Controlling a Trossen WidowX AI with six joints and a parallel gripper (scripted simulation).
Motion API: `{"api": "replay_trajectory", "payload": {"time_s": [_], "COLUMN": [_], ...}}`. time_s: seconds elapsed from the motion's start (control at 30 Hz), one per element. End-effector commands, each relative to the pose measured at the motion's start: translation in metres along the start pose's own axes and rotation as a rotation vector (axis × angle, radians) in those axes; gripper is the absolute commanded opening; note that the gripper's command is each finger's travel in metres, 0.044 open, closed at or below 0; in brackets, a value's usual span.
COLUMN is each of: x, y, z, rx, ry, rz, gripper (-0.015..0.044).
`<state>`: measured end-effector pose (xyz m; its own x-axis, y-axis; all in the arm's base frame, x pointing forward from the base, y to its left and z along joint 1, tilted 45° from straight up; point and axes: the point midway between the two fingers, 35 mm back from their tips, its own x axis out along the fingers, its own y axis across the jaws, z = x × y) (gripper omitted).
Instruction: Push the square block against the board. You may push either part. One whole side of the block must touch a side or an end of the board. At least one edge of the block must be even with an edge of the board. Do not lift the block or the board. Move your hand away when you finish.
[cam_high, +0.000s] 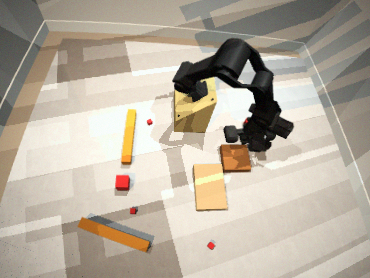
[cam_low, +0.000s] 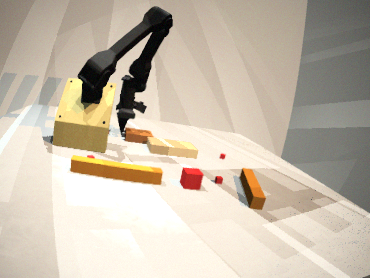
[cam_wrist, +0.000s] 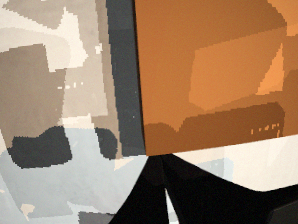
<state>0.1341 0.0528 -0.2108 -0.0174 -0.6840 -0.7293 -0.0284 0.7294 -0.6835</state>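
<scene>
One shut claw (cam_low: 122, 134) (cam_wrist: 158, 157) seems near one square block (cam_high: 235, 158) (cam_low: 138, 135) (cam_wrist: 212, 75), one board (cam_high: 210, 187) (cam_low: 172, 147).

two orange bars (cam_high: 128, 136) (cam_high: 114, 234) (cam_low: 116, 170) (cam_low: 253, 189) and red cubes (cam_high: 122, 182) (cam_low: 191, 178) (one bigger).

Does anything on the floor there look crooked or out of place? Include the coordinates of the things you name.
Nothing looks spilled or damaged. One oddity: the orange bar near the corner of the layout (cam_high: 114, 234) (cam_low: 252, 189) lies slanted, while the yellow bar (cam_high: 129, 136) (cam_low: 116, 170) points another way. That may simply be how they were scattered.
</scene>
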Motion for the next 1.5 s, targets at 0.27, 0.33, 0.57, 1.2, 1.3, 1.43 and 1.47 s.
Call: {"api": "replay_trajectory", "payload": {"time_s": [0.27,0.33,0.57,1.2,1.3,1.43,1.47], "x": [0.001,0.002,0.002,-0.053,-0.053,-0.050,-0.052], "y": [-0.001,-0.001,-0.002,0.001,0.001,0.003,0.005], "z": [-0.023,-0.026,-0.038,-0.043,-0.043,-0.039,-0.035], "rx": [-0.001,-0.001,-0.001,-0.001,-0.001,0.001,0.008], "ry": [0.009,0.010,0.011,0.012,0.012,0.006,0.011], "rz": [-0.003,-0.004,-0.006,-0.007,-0.007,0.005,0.011], "gripper": [0.0000,0.0000,0.0000,0.0000,0.0000,0.0000,0.0000]}}
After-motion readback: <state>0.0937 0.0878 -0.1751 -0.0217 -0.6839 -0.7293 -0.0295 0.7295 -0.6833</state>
